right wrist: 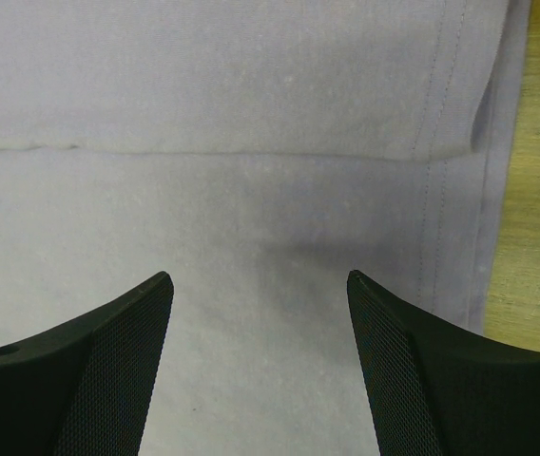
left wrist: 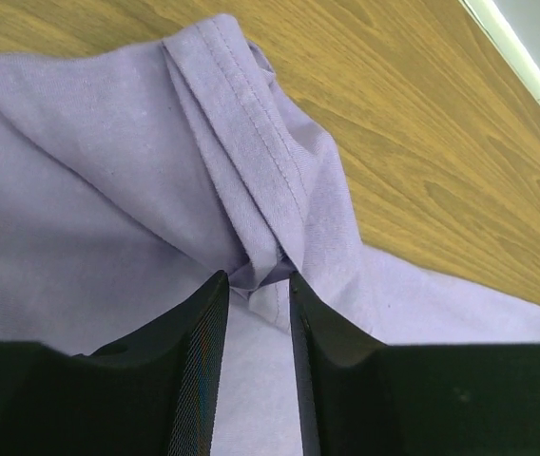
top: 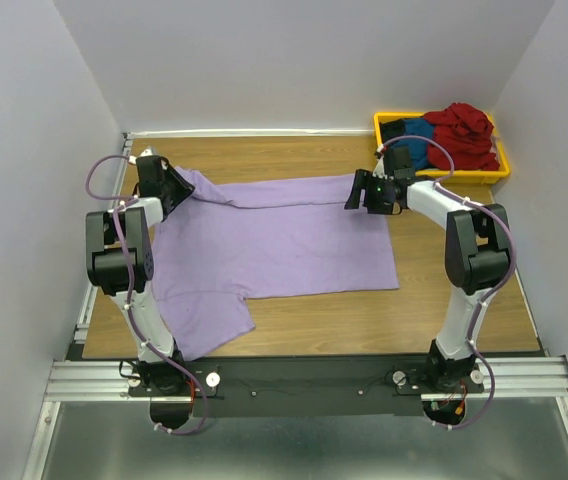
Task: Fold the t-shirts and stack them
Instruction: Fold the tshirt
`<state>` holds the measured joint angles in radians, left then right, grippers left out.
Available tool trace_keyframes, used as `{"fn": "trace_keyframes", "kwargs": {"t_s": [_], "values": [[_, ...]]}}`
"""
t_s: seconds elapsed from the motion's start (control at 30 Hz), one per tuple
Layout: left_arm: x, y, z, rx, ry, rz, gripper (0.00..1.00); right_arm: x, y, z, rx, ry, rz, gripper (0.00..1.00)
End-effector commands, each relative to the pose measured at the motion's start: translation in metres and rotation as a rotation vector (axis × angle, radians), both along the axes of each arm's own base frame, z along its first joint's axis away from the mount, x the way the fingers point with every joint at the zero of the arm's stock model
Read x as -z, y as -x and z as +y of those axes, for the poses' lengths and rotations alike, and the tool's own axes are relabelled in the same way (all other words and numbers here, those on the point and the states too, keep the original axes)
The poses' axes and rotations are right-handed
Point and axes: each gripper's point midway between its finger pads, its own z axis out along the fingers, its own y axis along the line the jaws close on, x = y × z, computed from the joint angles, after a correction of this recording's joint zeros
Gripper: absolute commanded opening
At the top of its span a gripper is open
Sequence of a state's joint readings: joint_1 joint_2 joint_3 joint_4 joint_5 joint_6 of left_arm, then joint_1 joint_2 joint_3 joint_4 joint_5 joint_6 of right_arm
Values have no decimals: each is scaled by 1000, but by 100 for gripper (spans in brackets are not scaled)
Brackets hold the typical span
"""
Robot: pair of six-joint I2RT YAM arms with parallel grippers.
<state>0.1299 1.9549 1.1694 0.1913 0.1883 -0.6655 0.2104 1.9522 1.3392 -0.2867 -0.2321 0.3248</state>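
On the table [top: 444, 300], I find the lavender shirt [top: 284, 235] spread flat across the middle, with its far edge already folded over along its length. The left gripper [left wrist: 256, 285] is part open around a bunched piece of hem at the shirt's far left corner. The right gripper [right wrist: 258, 277] hovers with its jaws wide apart over the far right corner, gripping nothing.

Risks noted:
- If only one corner is held, any pull by the left arm would drag the cloth askew and undo the fold.
- The left pinch would gather several layers, so I expect a crease or a slip if tension rises.
- The right jaws sit over a doubled edge and could close on the top layer alone.

Count: one shirt on the table and one yellow bin [top: 464, 177] at the far right. The bin holds a red shirt [top: 464, 130], a blue shirt [top: 419, 138] and a black shirt [top: 394, 130]. They are heaped, so three is my best reading. Two grippers are in view.
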Motion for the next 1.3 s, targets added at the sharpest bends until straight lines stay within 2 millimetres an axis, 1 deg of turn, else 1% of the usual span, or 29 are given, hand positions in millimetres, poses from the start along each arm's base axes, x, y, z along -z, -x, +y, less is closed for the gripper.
{"fn": "trace_keyframes", "kwargs": {"t_s": [0.0, 0.1, 0.2, 0.27, 0.47, 0.63, 0.77, 0.87, 1.0, 1.13, 1.2, 1.27], "values": [[8, -3, 6, -5, -64, 11, 40, -10, 5, 0, 8, 4, -11, 80], [12, -6, 8, 0, -77, 15, 39, -9, 6, 0, 7, 3, -9, 80], [11, -8, 6, 11, -84, 11, 35, -10, 6, 1, 6, 0, -10, 80], [8, -10, 5, 19, -87, 2, 31, -10, 6, 1, 6, 0, -10, 80], [-3, -10, -1, 32, -103, -17, 28, -10, 8, -1, 11, 1, -10, 80], [-3, -10, -3, 40, -107, -8, 20, -10, 8, 0, 10, -2, -8, 80], [-9, -9, -4, 38, -110, -8, 14, -11, 8, 1, 8, -4, -9, 80], [-14, -6, -5, 36, -106, -6, 7, -10, 8, 1, 10, -5, -7, 80], [-21, -1, -8, 39, -91, -1, 6, -9, 9, 2, 9, -11, 0, 80], [-20, 4, -11, 47, -81, 18, 6, -7, 10, 2, 10, -14, 6, 80], [-23, 6, -13, 48, -71, 21, 6, -7, 10, 3, 7, -15, 6, 80], [-26, 9, -13, 46, -68, 27, 4, -7, 11, 3, 9, -19, 10, 80]]}}
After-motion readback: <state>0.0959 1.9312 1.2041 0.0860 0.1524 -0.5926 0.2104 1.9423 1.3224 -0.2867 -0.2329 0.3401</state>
